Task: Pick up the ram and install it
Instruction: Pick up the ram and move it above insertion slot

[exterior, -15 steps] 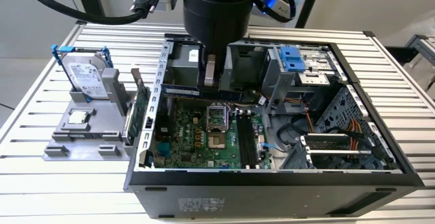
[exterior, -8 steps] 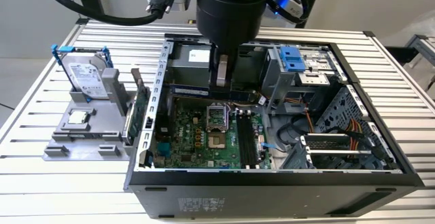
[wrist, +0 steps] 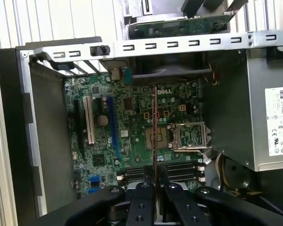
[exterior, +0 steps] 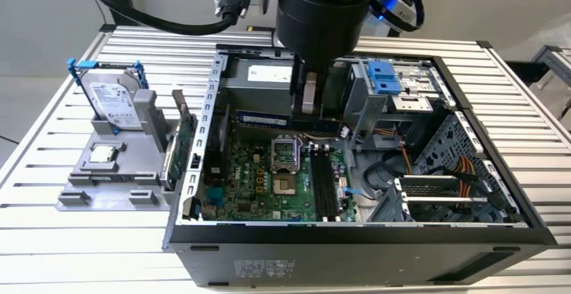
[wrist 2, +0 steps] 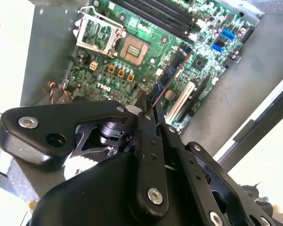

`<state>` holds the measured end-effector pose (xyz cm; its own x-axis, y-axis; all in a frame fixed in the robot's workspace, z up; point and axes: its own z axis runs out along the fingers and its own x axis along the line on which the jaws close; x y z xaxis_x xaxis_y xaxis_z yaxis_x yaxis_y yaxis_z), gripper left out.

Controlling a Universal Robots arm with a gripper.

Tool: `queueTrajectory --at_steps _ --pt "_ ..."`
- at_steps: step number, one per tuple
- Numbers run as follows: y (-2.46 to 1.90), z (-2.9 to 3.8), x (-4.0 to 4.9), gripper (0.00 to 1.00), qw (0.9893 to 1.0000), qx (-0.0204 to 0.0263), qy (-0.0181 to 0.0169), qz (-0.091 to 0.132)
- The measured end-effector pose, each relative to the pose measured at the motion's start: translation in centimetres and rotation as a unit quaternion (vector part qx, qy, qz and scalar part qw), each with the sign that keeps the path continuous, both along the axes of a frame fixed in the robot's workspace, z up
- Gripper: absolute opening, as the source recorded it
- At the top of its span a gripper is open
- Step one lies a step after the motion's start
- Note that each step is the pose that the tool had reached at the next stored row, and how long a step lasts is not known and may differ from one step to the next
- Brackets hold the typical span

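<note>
Plainly the claw (wrist: 154,176) is closed on the ram (wrist: 154,127). In both wrist views its two fingers pinch the thin blue stick by its flat faces, so it stands on edge with one long edge facing down at the motherboard (wrist: 132,117), the way a slot takes it.

In the exterior view the ram (exterior: 263,119) hangs inside the open computer case (exterior: 357,237), above the board near the processor socket (exterior: 283,152). It is clear of the black memory slots (exterior: 323,187) and runs across their line rather than along it. It looks to be held off the board, though its height is hard to judge.
</note>
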<state>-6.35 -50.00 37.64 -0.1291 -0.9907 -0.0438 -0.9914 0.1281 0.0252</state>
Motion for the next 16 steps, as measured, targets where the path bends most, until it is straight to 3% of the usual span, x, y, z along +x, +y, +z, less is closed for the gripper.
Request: queueTrajectory --at_steps 16 --pt "0.00 -0.01 3.29 0.00 1.0000 0.0001 0.0003 -0.006"
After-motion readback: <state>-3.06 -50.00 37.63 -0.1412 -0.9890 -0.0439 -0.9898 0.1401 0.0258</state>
